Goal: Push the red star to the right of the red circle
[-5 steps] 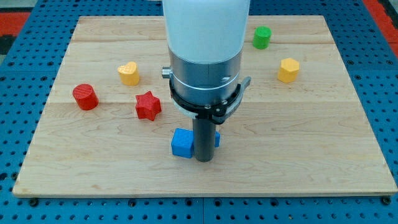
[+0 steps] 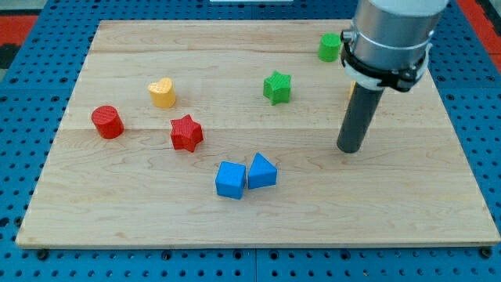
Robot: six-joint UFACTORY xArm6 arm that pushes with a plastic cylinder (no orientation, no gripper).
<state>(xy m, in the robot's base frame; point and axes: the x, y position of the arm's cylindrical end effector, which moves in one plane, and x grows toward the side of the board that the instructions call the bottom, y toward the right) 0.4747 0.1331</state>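
red star point(image 2: 186, 132) well left of tool tip point(image 2: 350, 150).

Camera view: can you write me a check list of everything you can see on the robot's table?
Surface: pale wooden board lying on a blue pegboard.
Job's things: red star sits just to the view's right of the red circle, with a gap between them.
Clutter: yellow heart; green star; green block at the view's top; two blue blocks and touching near the view's bottom.
Grippers: none; my tip rests on the board at the view's right, far from the red star.
Cables: nothing seen.
Surroundings: red strips at the top corners.
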